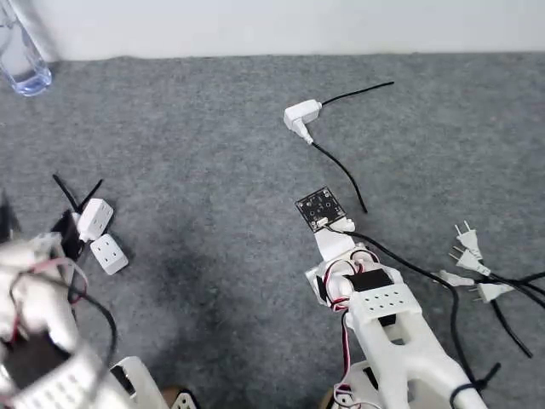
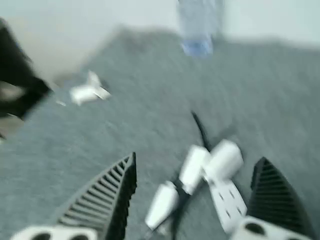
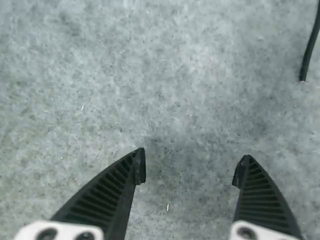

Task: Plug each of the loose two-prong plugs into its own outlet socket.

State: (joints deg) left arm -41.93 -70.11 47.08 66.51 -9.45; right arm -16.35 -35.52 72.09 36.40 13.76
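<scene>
Loose plugs (image 1: 465, 256) lie far right on open carpet (image 1: 213, 128); left claw (image 2: 197, 160), right claw (image 3: 192, 156) gape wide.

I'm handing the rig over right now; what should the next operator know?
Left gripper: open, empty, by the sockets at the table's left.
Right gripper: open, empty, over bare carpet.
Plugs lie loose at the right, none held.
A corded white adapter lies farther back; whether it is joined, I cannot tell.
Left: carry each plug to a socket and push it in.
</scene>
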